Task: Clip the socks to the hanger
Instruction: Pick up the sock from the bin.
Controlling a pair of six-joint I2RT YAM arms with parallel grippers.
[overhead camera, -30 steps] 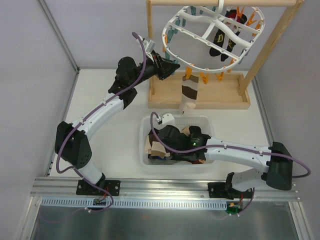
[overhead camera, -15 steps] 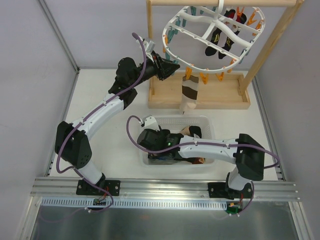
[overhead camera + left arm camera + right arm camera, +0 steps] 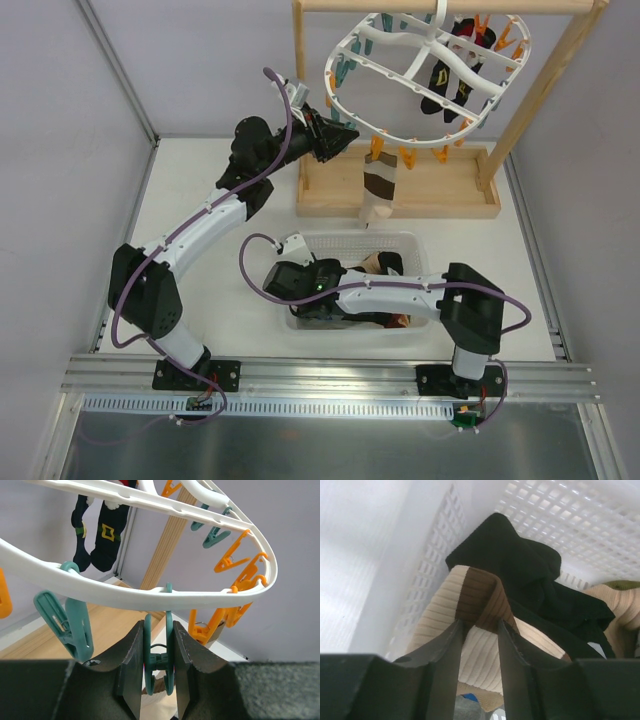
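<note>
The white oval hanger [image 3: 356,115] hangs from the wooden frame, ringed with orange and teal pegs. A tan, brown and white banded sock [image 3: 379,190] dangles from a front peg, and dark socks [image 3: 445,85] hang at the back. My left gripper [image 3: 340,137] is at the hanger's [image 3: 125,594] left rim, shut on a teal peg [image 3: 148,650] that it squeezes between its fingers. My right gripper [image 3: 480,625] reaches down into the basket's left end, open, its tips against the brown fold of a cream and brown sock [image 3: 477,597]. A black sock [image 3: 520,565] lies behind that one.
The white mesh basket [image 3: 400,240] of socks stands in front of the wooden frame's base [image 3: 450,190]. Its slanted post [image 3: 540,90] rises at the right. The basket wall [image 3: 435,565] is close on my right gripper's left. Grey walls bound the table.
My right arm has shifted a little left at the basket's left end, and its jaws have gone from shut to open. The left arm has kept still on the peg.
</note>
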